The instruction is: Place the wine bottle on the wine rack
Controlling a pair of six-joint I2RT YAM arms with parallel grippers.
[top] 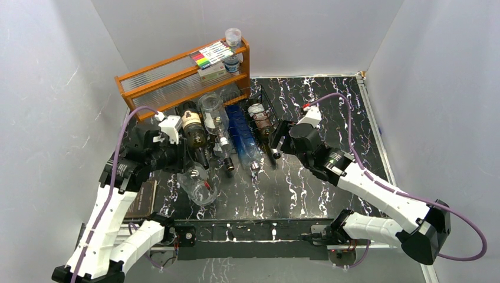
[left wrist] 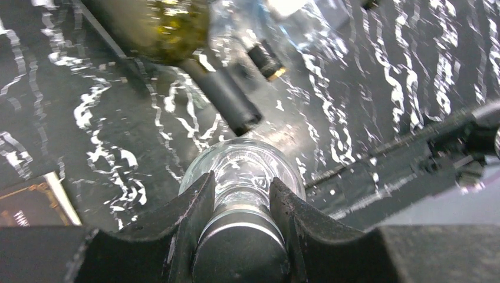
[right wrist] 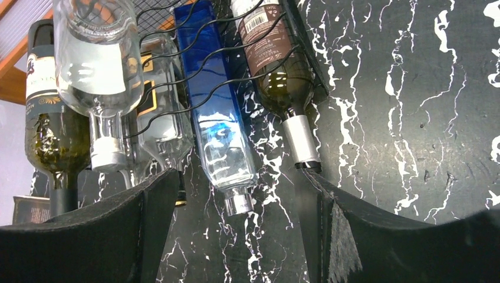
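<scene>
My left gripper is shut on the neck of a clear glass wine bottle, just below its dark cap. In the left wrist view the fingers clamp that neck and the bottle's body points away over the table. The black wire wine rack stands mid-table, holding a dark green bottle, a clear bottle, a blue bottle and a brown-labelled bottle. My right gripper is open and empty in front of the rack; its view shows the rack wires and the blue bottle's cap between its jaws.
An orange wooden shelf with marker pens and small jars stands behind the rack. A dark book-like item lies at the near left. White walls close in on the left, back and right. The dark green bottle's neck lies just beyond the held bottle.
</scene>
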